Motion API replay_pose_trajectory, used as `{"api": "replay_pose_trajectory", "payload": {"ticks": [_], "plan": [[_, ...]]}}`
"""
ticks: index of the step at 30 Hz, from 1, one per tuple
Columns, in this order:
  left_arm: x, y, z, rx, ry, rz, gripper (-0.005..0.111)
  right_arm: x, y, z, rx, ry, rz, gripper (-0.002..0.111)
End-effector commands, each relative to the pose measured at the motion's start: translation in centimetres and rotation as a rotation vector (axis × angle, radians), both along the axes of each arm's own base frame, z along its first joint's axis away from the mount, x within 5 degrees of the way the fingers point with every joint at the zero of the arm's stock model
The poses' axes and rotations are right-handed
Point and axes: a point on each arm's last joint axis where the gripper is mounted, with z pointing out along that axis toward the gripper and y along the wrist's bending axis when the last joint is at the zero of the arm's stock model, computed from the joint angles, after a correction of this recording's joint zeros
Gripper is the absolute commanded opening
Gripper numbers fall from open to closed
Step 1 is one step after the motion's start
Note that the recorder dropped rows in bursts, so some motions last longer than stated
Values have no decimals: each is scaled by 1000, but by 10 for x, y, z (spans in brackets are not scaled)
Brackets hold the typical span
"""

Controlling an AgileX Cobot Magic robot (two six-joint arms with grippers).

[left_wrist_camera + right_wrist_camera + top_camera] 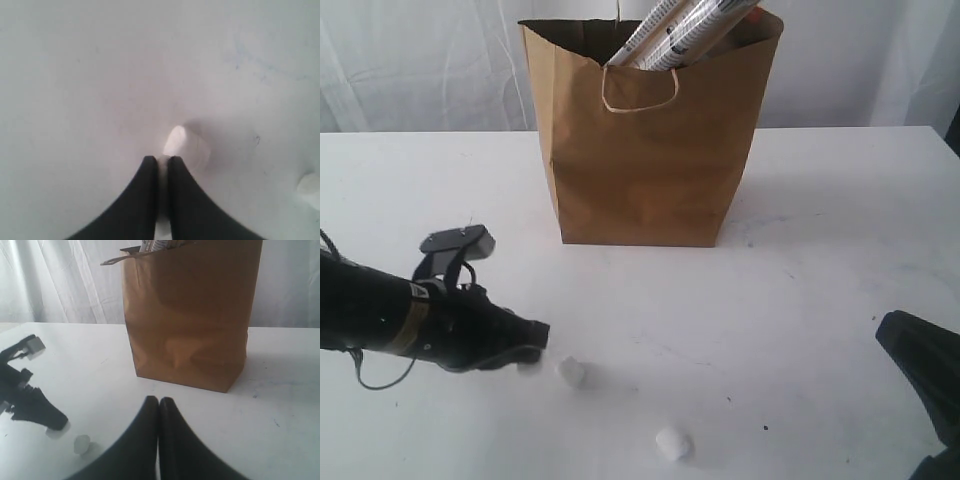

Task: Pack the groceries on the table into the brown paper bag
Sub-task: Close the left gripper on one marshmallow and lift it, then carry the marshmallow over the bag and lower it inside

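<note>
The brown paper bag [645,150] stands upright at the back middle of the table [800,280]. Long noodle packs [685,30] stick out of its top. My left gripper [540,340] is low over the table's front left, its jaws [162,161] pinched on a white marshmallow [162,231]. A second marshmallow [572,372] lies just ahead of the tips [182,142]. A third marshmallow [673,443] lies further right, near the front edge [310,187]. My right gripper [159,401] is shut and empty at the front right [895,335].
A white curtain [420,60] hangs behind the table. The bag's cord handle [640,95] droops over its front face. Bare white tabletop lies between the bag and both arms.
</note>
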Motion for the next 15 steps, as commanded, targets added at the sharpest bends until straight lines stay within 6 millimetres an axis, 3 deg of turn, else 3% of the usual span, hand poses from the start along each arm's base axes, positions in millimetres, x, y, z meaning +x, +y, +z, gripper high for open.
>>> {"api": "replay_pose_trajectory", "payload": {"ticks": [1,5,10,15], "plan": [[9,21,33,-40,-117,79,2,0,-1,-1,5,-4,-6,0],[28,35,85,-95,-311,112,2,0,-1,-1,5,-4,-6,0],[65,52,169,-120,-609,211,2,0,-1,-1,5,-4,-6,0],[91,54,230,-153,-796,259,2,0,-1,-1,5,-4,-6,0]]}}
